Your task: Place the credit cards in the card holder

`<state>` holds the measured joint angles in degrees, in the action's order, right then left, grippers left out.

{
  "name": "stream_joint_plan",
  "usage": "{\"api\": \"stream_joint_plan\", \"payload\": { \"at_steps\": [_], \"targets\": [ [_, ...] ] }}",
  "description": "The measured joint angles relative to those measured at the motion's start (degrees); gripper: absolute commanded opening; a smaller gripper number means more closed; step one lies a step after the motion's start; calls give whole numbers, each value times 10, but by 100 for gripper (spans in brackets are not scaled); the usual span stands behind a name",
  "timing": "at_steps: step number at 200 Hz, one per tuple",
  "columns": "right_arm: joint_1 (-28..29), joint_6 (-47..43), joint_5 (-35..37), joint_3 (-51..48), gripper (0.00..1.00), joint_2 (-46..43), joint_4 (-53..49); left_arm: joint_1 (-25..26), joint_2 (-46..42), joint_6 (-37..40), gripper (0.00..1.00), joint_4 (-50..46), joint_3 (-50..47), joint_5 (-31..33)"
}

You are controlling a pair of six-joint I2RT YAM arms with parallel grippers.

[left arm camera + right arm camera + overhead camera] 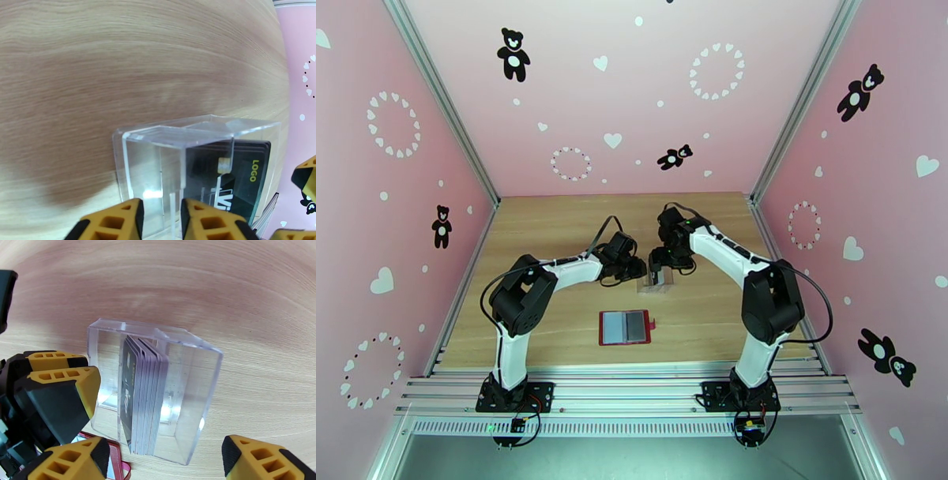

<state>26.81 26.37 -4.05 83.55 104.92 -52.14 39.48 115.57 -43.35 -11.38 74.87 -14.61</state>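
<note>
Wooden table [553, 229]: one red card holder [626, 327], lying open, grey sleeves up, toward my bases. One clear tray [652, 288] beyond it, between my left gripper [635, 271] and my right gripper [661, 273].

**pinkbooth_fan:** what's this rig? The left arm [573, 271] and right arm [727, 251] are both white tubes with chunky black joints, each on a black base plate [516, 395] at the bottom of the frame.

**yam_tinkerer:** yeah, twins. Thin black cables [828, 309] loop off both. Up close, the left gripper [161, 217] has yellow fingers [114, 223] with little cut-out windows and black inner faces. The right gripper [166, 455] looks the same.
</note>
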Motion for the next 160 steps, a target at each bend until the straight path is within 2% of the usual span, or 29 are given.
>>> {"api": "stream_joint_plan", "payload": {
  "at_steps": [160],
  "targets": [
    [13, 0, 33, 10, 78, 63, -1, 1, 10, 2, 29, -14, 8, 0]
  ]
}}
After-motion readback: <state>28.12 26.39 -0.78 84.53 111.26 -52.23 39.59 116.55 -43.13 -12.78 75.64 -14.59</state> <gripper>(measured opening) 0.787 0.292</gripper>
